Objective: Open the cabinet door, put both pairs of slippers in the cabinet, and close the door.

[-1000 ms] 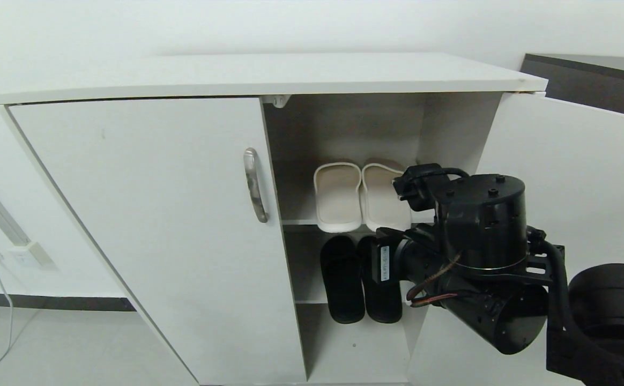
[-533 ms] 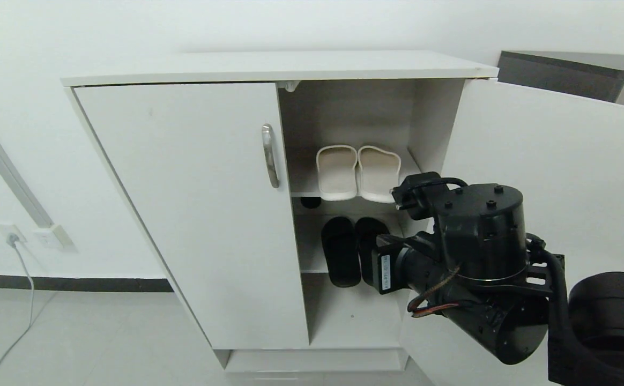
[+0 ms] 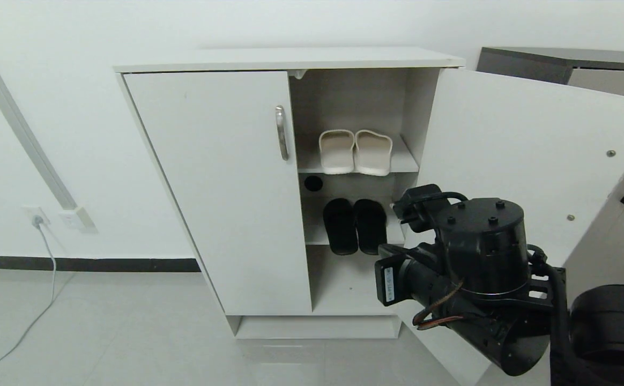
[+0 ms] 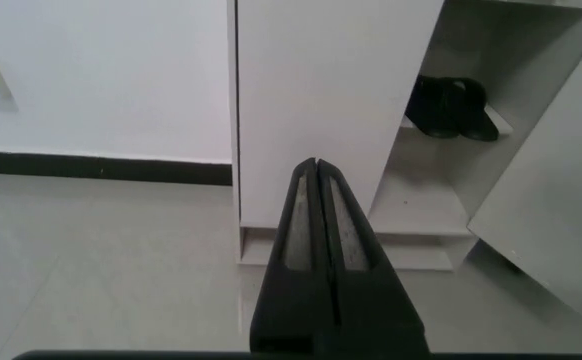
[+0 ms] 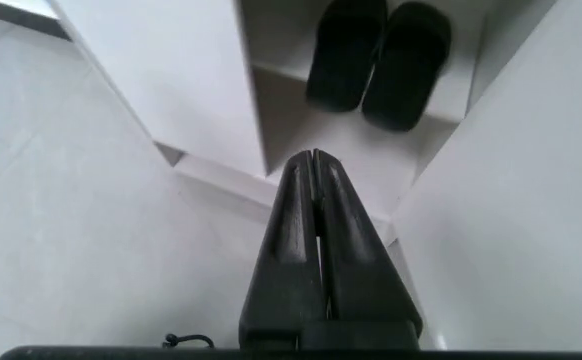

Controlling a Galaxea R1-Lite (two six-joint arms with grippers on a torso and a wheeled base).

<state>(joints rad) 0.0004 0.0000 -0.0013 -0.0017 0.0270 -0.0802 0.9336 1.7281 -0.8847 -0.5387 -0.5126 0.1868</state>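
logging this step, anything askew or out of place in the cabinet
Nothing stands out. The white slippers sit side by side on the upper shelf, the black slippers on the shelf below; the right door is open.

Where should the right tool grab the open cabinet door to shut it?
Grip the open door at its free edge, beside the two screws, coming from the robot's right: it hinges on the cabinet side and its inner face has no handle.
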